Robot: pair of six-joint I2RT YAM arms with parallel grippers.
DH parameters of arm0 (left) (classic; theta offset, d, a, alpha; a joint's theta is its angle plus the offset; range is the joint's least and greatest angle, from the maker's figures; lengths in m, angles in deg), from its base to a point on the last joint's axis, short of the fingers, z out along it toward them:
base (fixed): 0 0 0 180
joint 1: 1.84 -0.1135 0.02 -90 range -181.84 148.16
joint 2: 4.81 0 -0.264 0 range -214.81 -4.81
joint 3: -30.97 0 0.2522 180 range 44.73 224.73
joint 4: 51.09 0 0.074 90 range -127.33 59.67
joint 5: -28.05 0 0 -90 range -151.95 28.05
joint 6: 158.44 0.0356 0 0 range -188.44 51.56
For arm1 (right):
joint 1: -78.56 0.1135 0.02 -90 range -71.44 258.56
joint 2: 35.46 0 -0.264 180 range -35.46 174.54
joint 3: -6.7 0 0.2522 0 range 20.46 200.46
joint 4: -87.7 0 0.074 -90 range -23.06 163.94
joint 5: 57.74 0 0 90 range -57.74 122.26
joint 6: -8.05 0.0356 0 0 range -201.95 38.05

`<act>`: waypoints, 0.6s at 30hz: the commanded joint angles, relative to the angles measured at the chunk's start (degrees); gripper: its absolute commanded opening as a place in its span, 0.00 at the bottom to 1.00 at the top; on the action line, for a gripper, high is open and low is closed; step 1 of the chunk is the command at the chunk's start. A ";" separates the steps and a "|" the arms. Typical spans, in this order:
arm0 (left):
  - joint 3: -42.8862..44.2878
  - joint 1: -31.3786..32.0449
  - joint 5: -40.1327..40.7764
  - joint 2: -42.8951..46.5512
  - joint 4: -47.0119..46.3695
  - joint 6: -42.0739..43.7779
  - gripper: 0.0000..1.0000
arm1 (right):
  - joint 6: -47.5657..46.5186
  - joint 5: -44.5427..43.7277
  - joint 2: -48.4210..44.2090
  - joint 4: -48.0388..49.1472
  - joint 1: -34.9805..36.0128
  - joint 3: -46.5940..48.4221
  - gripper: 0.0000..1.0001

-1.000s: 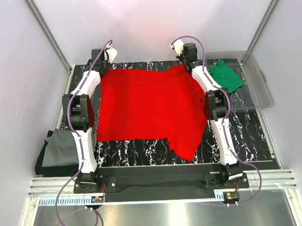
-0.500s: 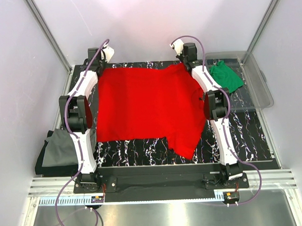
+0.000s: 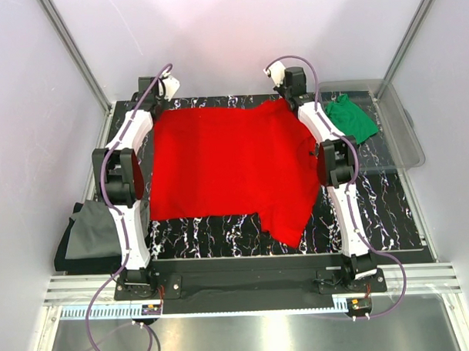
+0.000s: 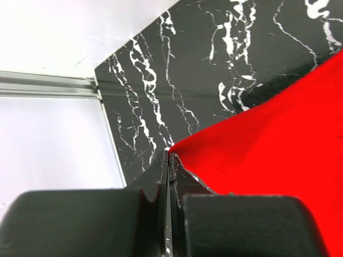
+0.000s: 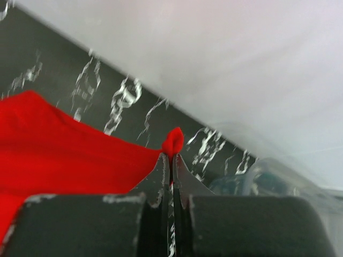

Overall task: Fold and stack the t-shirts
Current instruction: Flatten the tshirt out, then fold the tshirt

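The red t-shirt (image 3: 226, 164) lies spread over the black marble table (image 3: 390, 208), one part hanging toward the near right. My left gripper (image 3: 158, 101) is shut on its far left corner; in the left wrist view the gripper (image 4: 170, 156) pinches the red cloth (image 4: 268, 144). My right gripper (image 3: 287, 97) is shut on the far right corner; in the right wrist view the gripper (image 5: 172, 154) has a red tip of cloth (image 5: 173, 140) sticking out. The green t-shirt (image 3: 350, 117) lies in the bin. The dark grey t-shirt (image 3: 86, 234) lies at the near left.
A clear plastic bin (image 3: 399, 131) stands at the far right of the table and shows dimly in the right wrist view (image 5: 268, 179). White walls and metal frame rails enclose the table on the left, right and far sides.
The left gripper has pulled the shirt's far left corner a little further left. The right gripper has barely moved.
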 commanded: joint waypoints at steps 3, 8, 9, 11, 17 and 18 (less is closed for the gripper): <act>-0.01 -0.43 -0.51 4.67 -1.85 -1.91 0.00 | -0.35 -0.33 -9.89 1.81 0.37 -6.18 0.00; -1.42 -0.44 -1.73 6.60 -2.30 -2.26 0.00 | 0.00 -0.51 -13.14 2.07 0.37 -10.57 0.00; -2.03 -0.44 -1.82 6.87 -2.30 -2.35 0.00 | 0.35 -0.60 -14.28 2.16 0.37 -11.19 0.00; -2.82 -0.44 -1.91 7.74 -2.39 -2.17 0.00 | 0.62 -0.33 -15.69 2.51 0.37 -13.65 0.00; -6.60 -0.44 -2.00 9.41 -3.52 -1.38 0.00 | 1.85 0.37 -22.19 3.04 0.54 -21.64 0.00; -8.00 -0.44 -2.09 9.77 -4.22 -1.03 0.00 | 2.02 0.37 -23.76 3.39 0.46 -22.96 0.00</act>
